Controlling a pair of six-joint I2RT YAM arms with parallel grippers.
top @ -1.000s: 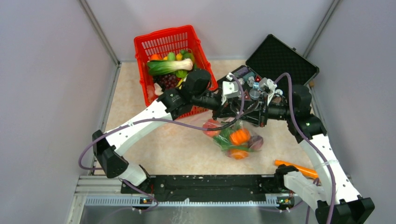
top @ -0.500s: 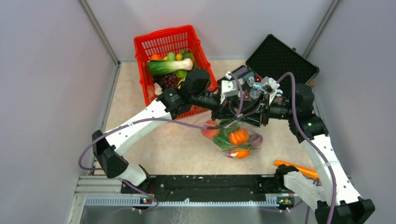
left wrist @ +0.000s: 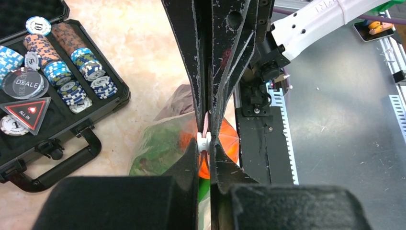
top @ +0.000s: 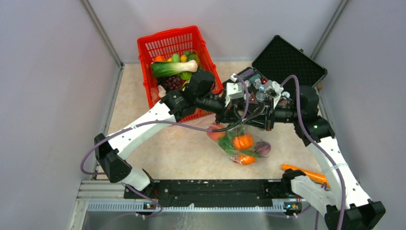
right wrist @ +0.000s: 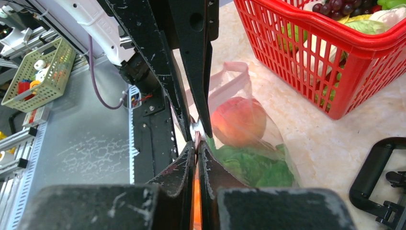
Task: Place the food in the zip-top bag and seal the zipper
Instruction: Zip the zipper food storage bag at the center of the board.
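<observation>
Surface: beige marbled tabletop (top: 163,148), with plain grey walls (top: 48,96) on three sides. A red plastic lattice basket (top: 165,45) stands at the far side, holding a heap of toy fruit and vegetables (top: 174,68). An open black foam-lined case (top: 287,60) sits to the right of the basket.

The clear soft zip-top bag (top: 242,148) is to the near right of the basket, under both wrists. Inside it are an orange toy pumpkin (top: 243,141), green leafy toy lettuce (top: 230,143) and a red toy peach (top: 216,134). Cannot tell whether the bag's bottom rests on the tabletop.

Left wrist view: the left gripper (left wrist: 205,143) has its jaws pressed together on the bag's top edge. The thin pink closure strip (left wrist: 206,125) runs between the tips. This view shows most clearly the poker chips (left wrist: 72,85) in the case.

Right wrist view: the right gripper (right wrist: 196,146) is likewise pinched shut on that edge, near the basket's wall. The red peach and lettuce show through the film.

Overhead view: both grippers meet tip to tip above the bag. Their jaws cannot be read there.
</observation>
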